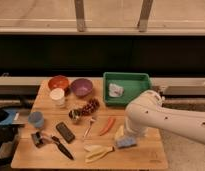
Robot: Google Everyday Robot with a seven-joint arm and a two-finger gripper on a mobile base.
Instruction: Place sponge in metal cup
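Sponge (127, 143) lies flat on table (153, 156), front right, just right of banana (98, 153) tip. Not in metal cup (74, 116).

Metal cup is upright, left of table centre, w/ grapes (89, 106) right beside it on the back-right; touching or not, can't tell. Cup and sponge are well apart, w/ an orange-red carrot-like veg (107, 126) and a pale utensil (89, 127) lying between them.

Arm (166, 119) comes in from right edge, a big white link across the right side of table, bending down toward the front. Gripper (129, 134) is at its lower end, directly above sponge; how close, or whether touching, can't tell. Gripper state: can't tell, arm body blocks it. Small yellowish bit (119, 132) pokes out at arm's left edge just above sponge; can't ID.

Rest of table:
- Green tray (127, 76) at back right, w/ a crumpled white thing (115, 90) in its left half.
- Orange bowl (58, 81) and purple bowl (81, 87) side by side at back left.
- White cup (57, 97) just in front of orange bowl.
- Blue cup (36, 119) near left edge.
- Black bar (65, 132) lying diag, just in front of metal cup.
- Black-handled tool (61, 148) at front left, diag, w/ a small dark object (38, 138) at its left end.
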